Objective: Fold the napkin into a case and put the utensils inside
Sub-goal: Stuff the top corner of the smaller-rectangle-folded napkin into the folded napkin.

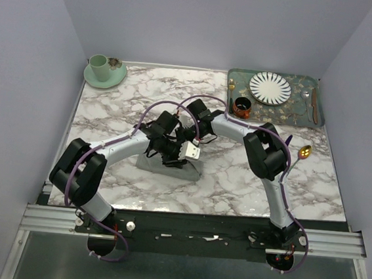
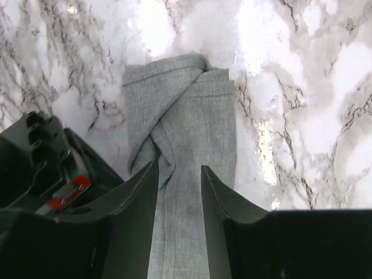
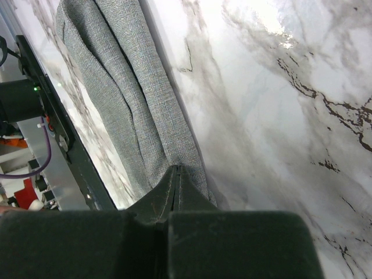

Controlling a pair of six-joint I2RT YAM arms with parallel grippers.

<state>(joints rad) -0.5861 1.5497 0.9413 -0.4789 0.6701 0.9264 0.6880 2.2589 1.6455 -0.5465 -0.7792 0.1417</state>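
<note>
The grey napkin lies on the marble as a narrow folded strip, its far end crossed over itself. My left gripper hovers open right over the strip, cloth showing between its jaws and nothing gripped. My right gripper is shut, its tips pressed onto one end of the napkin; no cloth shows between the fingers. A gold-orange spoon with a dark handle lies on the table to the right of the right arm. The dark blue-purple end of another loose utensil shows on the marble beside the right arm.
A green patterned tray at the back right holds a striped plate, a small orange-black cup, a gold fork and more cutlery. A green cup on a saucer stands at the back left.
</note>
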